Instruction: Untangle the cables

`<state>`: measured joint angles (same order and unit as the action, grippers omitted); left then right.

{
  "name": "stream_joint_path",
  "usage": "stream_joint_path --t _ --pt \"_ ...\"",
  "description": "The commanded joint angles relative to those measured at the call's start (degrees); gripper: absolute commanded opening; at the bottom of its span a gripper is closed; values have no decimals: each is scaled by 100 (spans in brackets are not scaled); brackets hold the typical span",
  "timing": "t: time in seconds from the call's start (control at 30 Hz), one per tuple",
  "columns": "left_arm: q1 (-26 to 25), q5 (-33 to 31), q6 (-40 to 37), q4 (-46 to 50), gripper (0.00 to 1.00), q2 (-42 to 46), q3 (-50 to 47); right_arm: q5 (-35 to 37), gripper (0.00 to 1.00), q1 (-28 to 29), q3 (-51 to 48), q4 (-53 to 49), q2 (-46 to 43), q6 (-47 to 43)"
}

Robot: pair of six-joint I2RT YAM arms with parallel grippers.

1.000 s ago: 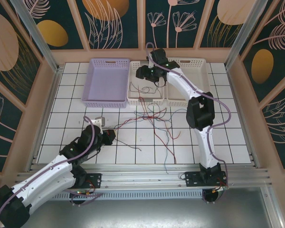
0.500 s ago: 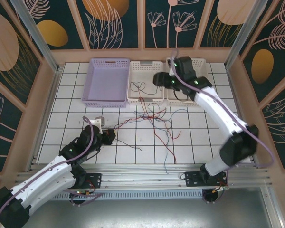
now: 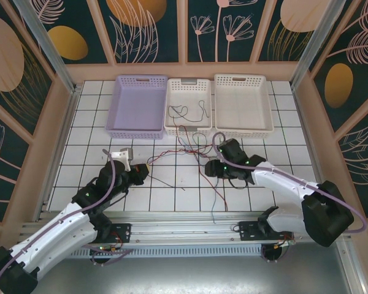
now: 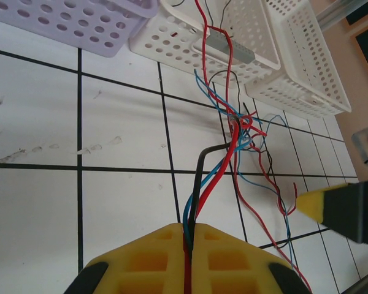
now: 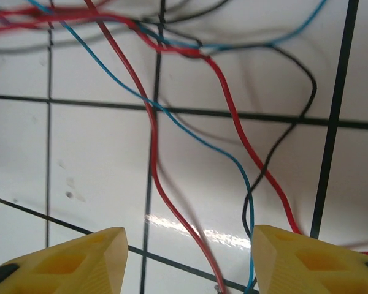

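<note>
Seen from above, thin red, blue and black cables (image 3: 199,153) sprawl tangled on a glossy white tiled table (image 3: 86,131), just before a perforated white basket (image 3: 188,130). Close up, the left gripper (image 4: 188,231) has its yellow fingers pinched on several strands. The right gripper (image 5: 189,236) hangs spread wide over wires, gripping none.

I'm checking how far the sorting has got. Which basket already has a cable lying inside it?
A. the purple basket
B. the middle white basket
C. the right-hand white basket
B: a thin dark cable lies looped on the floor of the middle white basket.
</note>
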<state>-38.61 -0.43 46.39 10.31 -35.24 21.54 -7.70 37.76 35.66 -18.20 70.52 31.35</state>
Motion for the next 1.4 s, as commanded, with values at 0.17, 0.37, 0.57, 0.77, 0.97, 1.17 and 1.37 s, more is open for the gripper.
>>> stream_joint_path --t 0.17,0.37,0.57,0.77,0.97,1.17,1.37 --pt "17 30 68 110 0 69 183 1083 47 524 -74 239 303 464" --pt "15 -10 53 183 0 101 199 1419 43 678 -244 75 435 703" --pt "12 -32 19 209 0 74 226 2127 39 863 -41 -661 121 902" --pt "15 -72 -8 227 0 74 197 2383 40 970 -14 -953 -210 981" --pt "16 -54 -16 191 0 50 210 2067 36 963 -238 -459 174 960" --pt "12 -68 -12 257 0 99 219 1903 28 883 -187 -91 510 868" --pt "19 -107 -19 327 0 175 219 1806 8 712 -107 -91 540 758"
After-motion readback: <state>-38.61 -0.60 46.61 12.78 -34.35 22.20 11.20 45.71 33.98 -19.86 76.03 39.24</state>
